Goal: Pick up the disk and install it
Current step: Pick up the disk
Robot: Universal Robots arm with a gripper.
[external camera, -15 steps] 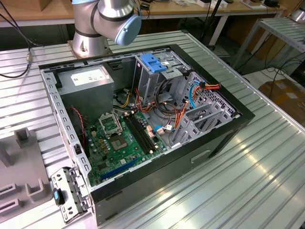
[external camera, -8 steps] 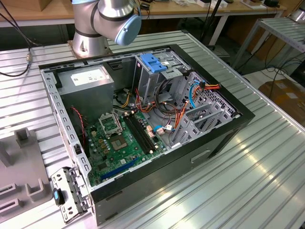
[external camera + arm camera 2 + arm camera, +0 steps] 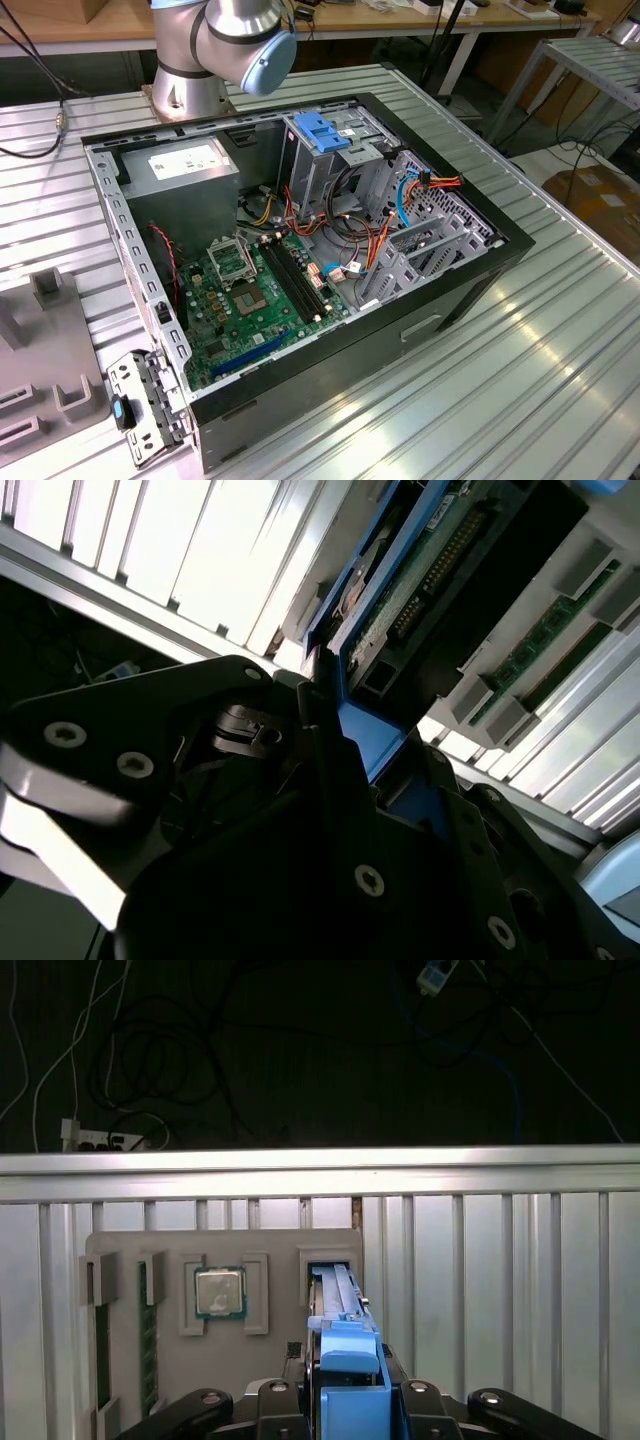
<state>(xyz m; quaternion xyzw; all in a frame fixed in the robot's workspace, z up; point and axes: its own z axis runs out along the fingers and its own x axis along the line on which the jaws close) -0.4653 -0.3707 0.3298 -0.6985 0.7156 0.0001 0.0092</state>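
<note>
Squarely, the hand (image 3: pixel 343 1408) grips the disk (image 3: pixel 335 1305) — edge-on by a gray tray (image 3: pixel 150 1242).

Exterior view sits high, angled down at mid range on the open computer case (image 3: pixel 430 315) on the ribbed table (image 3: pixel 560 380). First wrist view looks along the gripper (image 3: pixel 347 1385) over that table's edge, catching the gray fixture plate (image 3: pixel 200 1243) that the exterior view has at its left. Second wrist view is very close, looking across the gripper body at the disk (image 3: pixel 440 590); both wrist views share gripper, disk, table.
</note>
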